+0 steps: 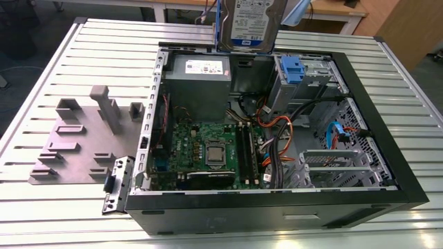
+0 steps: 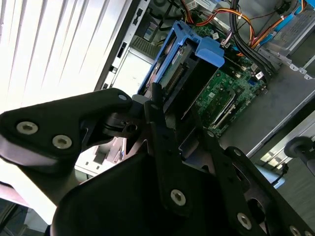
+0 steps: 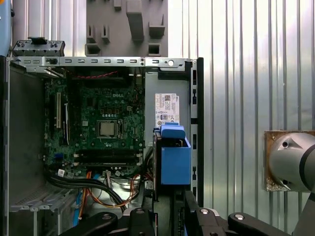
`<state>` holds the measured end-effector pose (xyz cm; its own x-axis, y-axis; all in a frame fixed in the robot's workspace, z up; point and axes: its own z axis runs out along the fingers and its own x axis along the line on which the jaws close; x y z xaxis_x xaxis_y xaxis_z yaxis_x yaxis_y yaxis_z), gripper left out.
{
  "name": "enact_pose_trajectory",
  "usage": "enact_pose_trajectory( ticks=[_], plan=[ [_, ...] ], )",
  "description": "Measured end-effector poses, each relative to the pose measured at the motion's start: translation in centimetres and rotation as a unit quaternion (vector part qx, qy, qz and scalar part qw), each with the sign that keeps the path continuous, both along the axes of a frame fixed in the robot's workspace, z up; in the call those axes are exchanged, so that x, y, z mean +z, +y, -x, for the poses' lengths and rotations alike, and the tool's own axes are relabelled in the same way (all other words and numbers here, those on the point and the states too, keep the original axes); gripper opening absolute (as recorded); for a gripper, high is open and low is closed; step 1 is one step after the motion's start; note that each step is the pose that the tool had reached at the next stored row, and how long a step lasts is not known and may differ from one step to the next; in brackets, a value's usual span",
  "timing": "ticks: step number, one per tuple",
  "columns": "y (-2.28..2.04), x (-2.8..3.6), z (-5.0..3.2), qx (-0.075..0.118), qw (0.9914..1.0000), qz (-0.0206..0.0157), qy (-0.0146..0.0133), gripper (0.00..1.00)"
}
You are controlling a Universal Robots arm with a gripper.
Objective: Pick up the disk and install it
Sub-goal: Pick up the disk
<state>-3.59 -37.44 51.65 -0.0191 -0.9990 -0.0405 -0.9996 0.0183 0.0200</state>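
The disk (image 1: 248, 23) hangs upright in the air over the far edge of the open case (image 1: 277, 213), its label facing the exterior view and blue rails along its sides. In both wrist views it juts out from the gripper (image 3: 174, 199), whose 2 black fingers (image 2: 158, 113) are clamped on its sides. Beneath it inside the case sit the grey power supply (image 1: 197, 78), the green motherboard (image 1: 207, 148), and a drive cage (image 1: 294, 72) towards the exterior view's right. Loose orange cables (image 1: 277, 124) run between the motherboard and the cage. A grey fixture plate (image 1: 83, 137) lies on the slatted worktop (image 1: 104, 46) beside the case.
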Motion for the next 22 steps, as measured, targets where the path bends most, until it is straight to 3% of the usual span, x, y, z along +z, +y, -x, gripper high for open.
enact_pose_trajectory(
  ticks=[10, 22],
  plan=[
    [-0.85, 0.0, 0.0, 0.0, 1.0, 0.0013, 0.0, 0.35],
    [-2.71, 0.0, 0.0, 0.0, 1.0, 0.0017, 0.0, 0.35]
  ],
)
